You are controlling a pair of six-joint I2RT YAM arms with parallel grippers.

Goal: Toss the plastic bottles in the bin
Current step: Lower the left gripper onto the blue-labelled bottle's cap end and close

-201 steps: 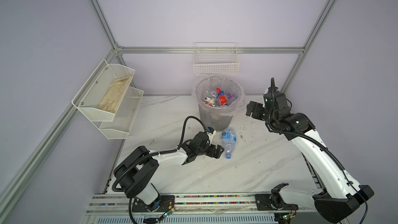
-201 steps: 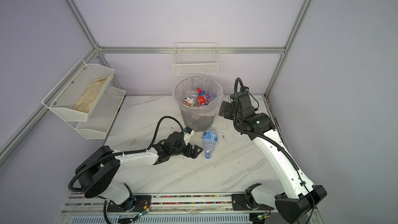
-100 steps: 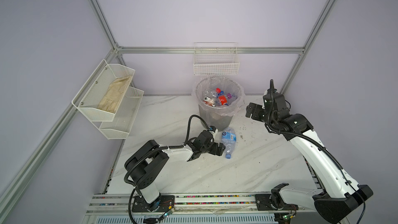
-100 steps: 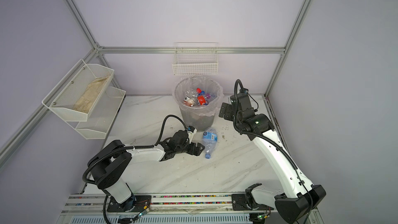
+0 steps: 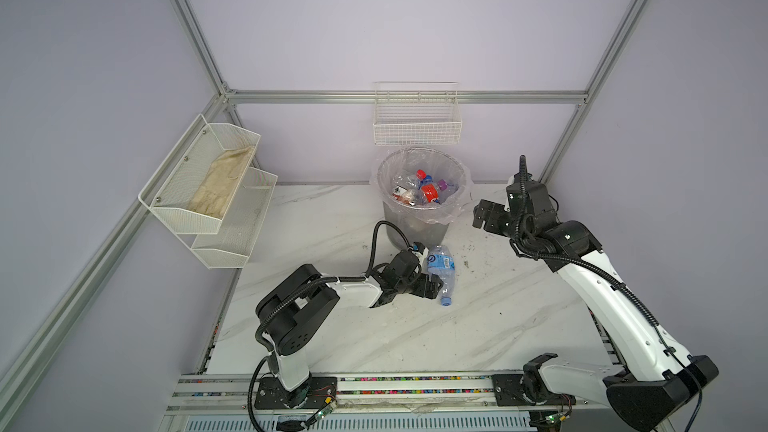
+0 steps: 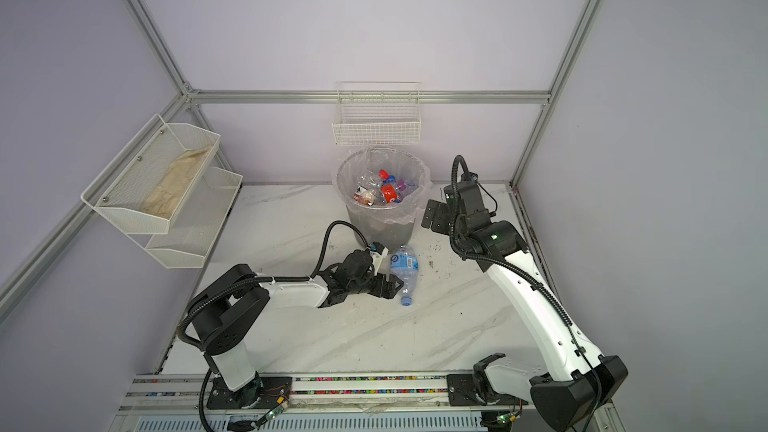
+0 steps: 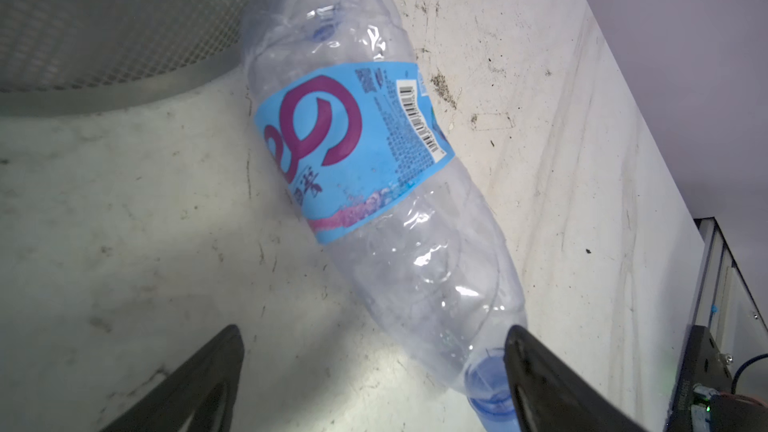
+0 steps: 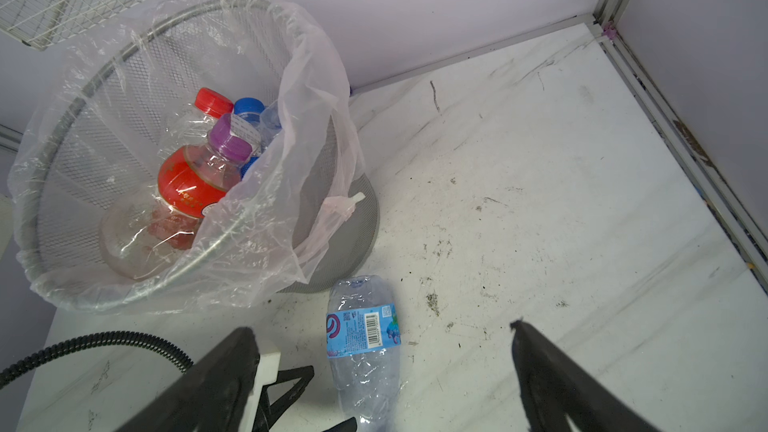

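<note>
A clear plastic bottle (image 5: pixel 441 272) (image 6: pixel 404 272) with a blue label and blue cap lies on its side on the marble table, just in front of the bin (image 5: pixel 415 230) (image 6: pixel 380 231). My left gripper (image 5: pixel 432 284) (image 6: pixel 394 285) (image 7: pixel 374 334) is open and low at the bottle's (image 7: pixel 374 184) neck end, and one fingertip (image 7: pixel 523 351) sits by the cap. The right gripper (image 5: pixel 482 216) (image 6: pixel 432 214) (image 8: pixel 382 330) hangs open and empty beside the bin's rim (image 8: pixel 124 56), above the bottle (image 8: pixel 363 351). Several bottles (image 5: pixel 428 193) (image 8: pixel 195 176) lie inside the bin.
A white wire basket (image 5: pixel 417 124) hangs on the back wall above the bin. On the left wall is a two-tier mesh shelf (image 5: pixel 232 218) holding a cloth. The left arm's black cable (image 5: pixel 378 238) loops up beside the bin. A metal rail (image 8: pixel 685 139) edges the table.
My left arm has reached further right, bringing its open fingers up to the bottle's neck end. The right arm has barely shifted.
</note>
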